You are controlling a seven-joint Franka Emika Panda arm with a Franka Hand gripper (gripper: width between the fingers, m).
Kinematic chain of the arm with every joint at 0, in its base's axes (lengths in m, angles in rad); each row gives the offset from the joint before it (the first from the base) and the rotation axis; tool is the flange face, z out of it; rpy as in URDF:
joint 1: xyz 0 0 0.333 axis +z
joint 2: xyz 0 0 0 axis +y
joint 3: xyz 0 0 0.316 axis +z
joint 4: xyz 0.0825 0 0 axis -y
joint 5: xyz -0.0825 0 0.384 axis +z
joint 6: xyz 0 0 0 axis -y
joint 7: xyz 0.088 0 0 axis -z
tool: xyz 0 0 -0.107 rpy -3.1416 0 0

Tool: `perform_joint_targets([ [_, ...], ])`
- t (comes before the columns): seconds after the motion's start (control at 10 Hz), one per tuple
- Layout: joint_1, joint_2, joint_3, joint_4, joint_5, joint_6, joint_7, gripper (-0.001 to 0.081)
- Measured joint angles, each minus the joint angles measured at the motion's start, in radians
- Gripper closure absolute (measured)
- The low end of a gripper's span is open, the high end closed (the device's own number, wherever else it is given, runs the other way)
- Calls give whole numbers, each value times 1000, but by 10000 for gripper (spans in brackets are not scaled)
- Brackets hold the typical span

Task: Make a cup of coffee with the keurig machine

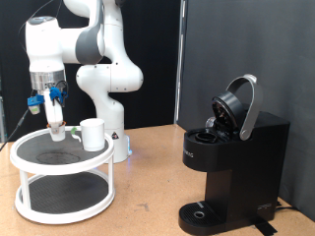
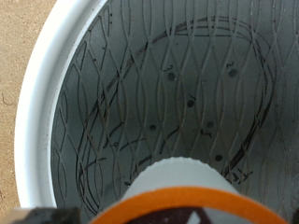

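No text, brand name or sign can be read in either view, only small handwritten numbers in the wrist view. The keurig machine [image 1: 232, 162], at the right of the exterior view, carries a small pale marking on the front of its black body, too small to make out. The wrist view shows only dark looping lines and small numbered dots on a grey mesh surface, not lettering.
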Motion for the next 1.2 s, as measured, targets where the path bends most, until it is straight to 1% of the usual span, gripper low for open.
perform_joint_targets([
  [0.1, 1, 0, 0, 0, 24, -4, -3, 408],
  [0.2, 6, -3, -2, 8, 85, -17, -11, 408],
  [0.3, 16, -8, -5, 33, 160, -43, -23, 408],
  [0.4, 31, -14, -8, 64, 240, -66, -32, 408],
  [0.5, 54, -20, -13, 96, 302, -116, -71, 408],
  [0.6, 79, -23, -12, 122, 361, -154, -81, 408],
  [0.7, 97, -24, 2, 133, 382, -166, -58, 408],
  [0.8, 106, -25, 33, 134, 381, -168, -17, 408],
  [1.0, 115, -23, 111, 131, 370, -164, 81, 408],
  [1.1, 110, -22, 137, 129, 351, -156, 124, 408],
  [1.2, 110, -22, 134, 129, 359, -156, 112, 408],
])
